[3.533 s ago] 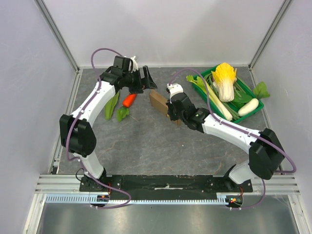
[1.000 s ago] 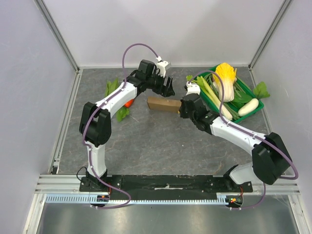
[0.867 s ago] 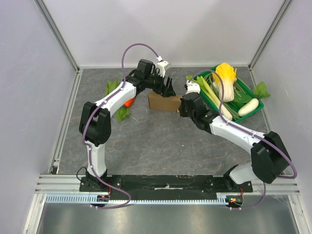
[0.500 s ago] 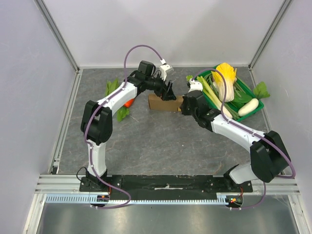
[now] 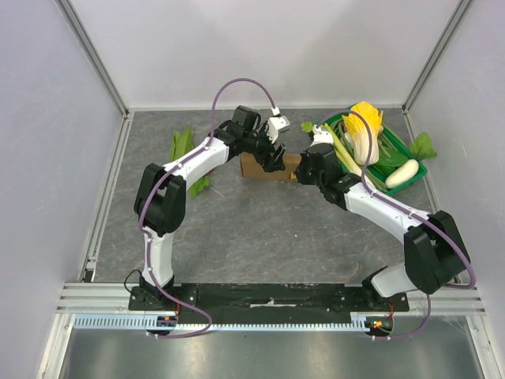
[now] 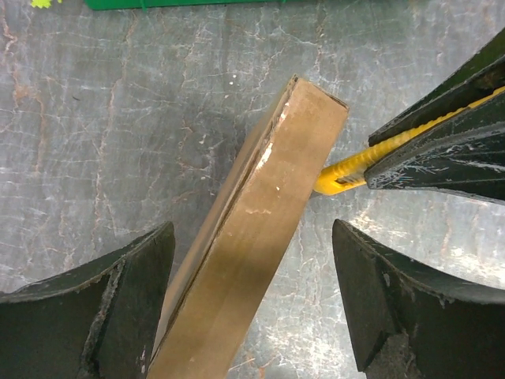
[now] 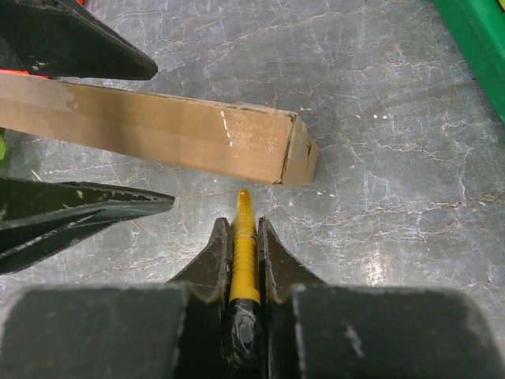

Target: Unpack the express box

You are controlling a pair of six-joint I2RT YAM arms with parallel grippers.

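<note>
Brown cardboard express box point(image 5: 254, 167) stands on one long, narrow edge on the grey, marbled table point(image 5: 237, 237), towards the back and about midway between the side walls. Its flaps are shut.

Left gripper point(image 5: 276, 156) straddles the box from above with its jaws spread wide. In the left wrist view the black fingers point(image 6: 126, 300) sit either side of the box point(image 6: 260, 237), with table showing between each finger and the cardboard, so the claw holds nothing.

Right gripper point(image 5: 304, 168) comes in from the right, level with the box's end. Its jaws are closed tight on a yellow tool point(image 7: 243, 225), a slim ribbed stick that pokes out past the fingertips. The tip points at the box's point(image 7: 158, 130) long front side, near its right end, and lies just beside it; the right wrist view shows a sliver of table between the two, while the left wrist view cannot settle whether they touch.

Behind the right arm, a green crate point(image 5: 414, 170) in the back right corner holds a yellow-topped cabbage point(image 5: 364, 130), long green stalks point(image 5: 347, 162) and a white radish point(image 5: 402, 173). Loose green leaves point(image 5: 181, 144) lie on the table to the left of the left arm.
</note>
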